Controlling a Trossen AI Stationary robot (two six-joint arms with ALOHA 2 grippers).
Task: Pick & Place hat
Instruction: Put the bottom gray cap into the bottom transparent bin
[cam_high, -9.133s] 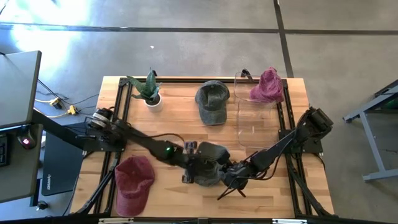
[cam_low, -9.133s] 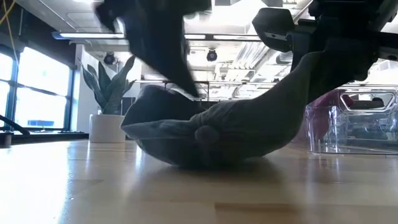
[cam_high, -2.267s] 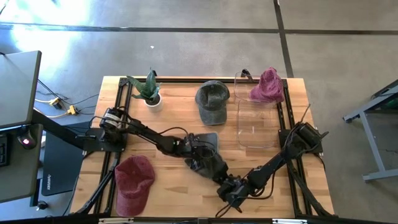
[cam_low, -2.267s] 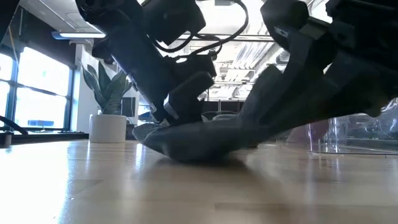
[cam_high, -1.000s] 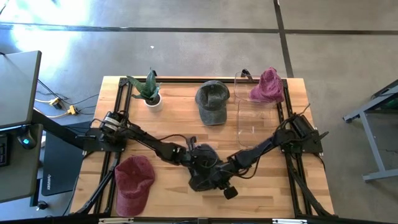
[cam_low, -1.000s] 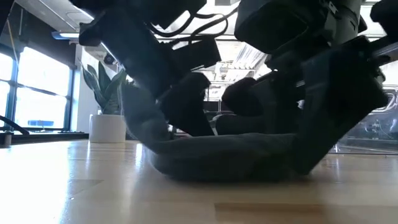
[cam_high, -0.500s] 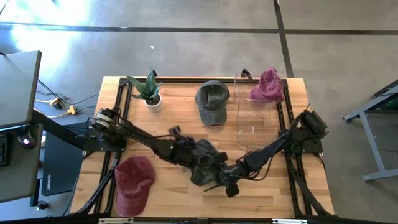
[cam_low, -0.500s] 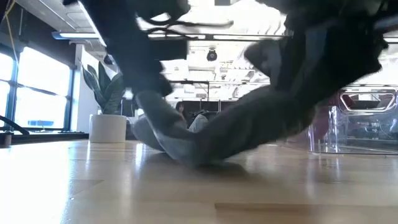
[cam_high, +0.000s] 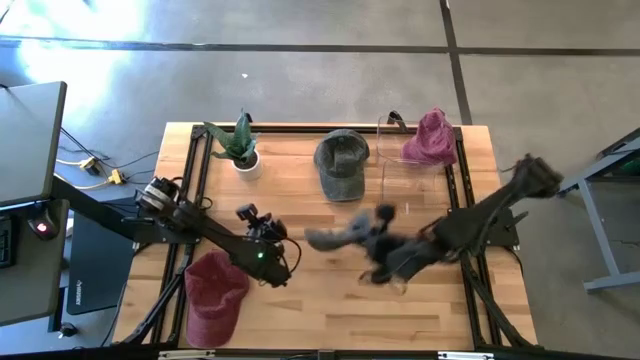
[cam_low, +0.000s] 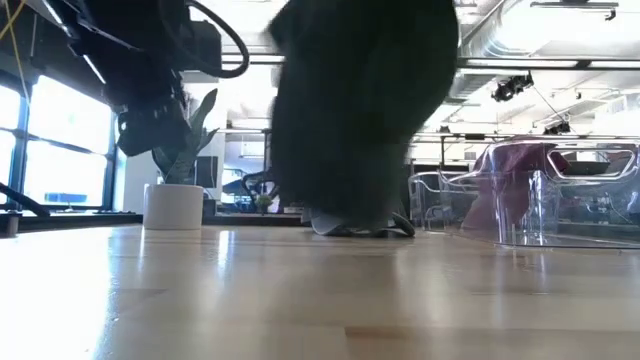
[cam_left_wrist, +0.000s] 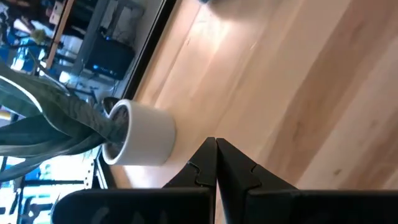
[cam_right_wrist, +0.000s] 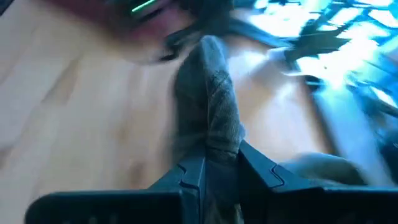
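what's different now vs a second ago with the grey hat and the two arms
The right gripper now holds the grey hat alone, lifted off the table and carried toward the clear bin. The left gripper has let go, shut, and pulled back beside the red cap. The plant, other grey cap and pink hat stayed put.

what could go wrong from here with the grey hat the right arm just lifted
1. The right gripper pinches only a thin fold of the dark grey hat, which hangs loose below it; a fast swing could pull it free.
2. The clear bin already has a maroon hat draped on its far rim, and another grey cap lies beside it; the dangling hat could snag either.
3. The left gripper, shut and empty, sits near the potted plant and could bump it.
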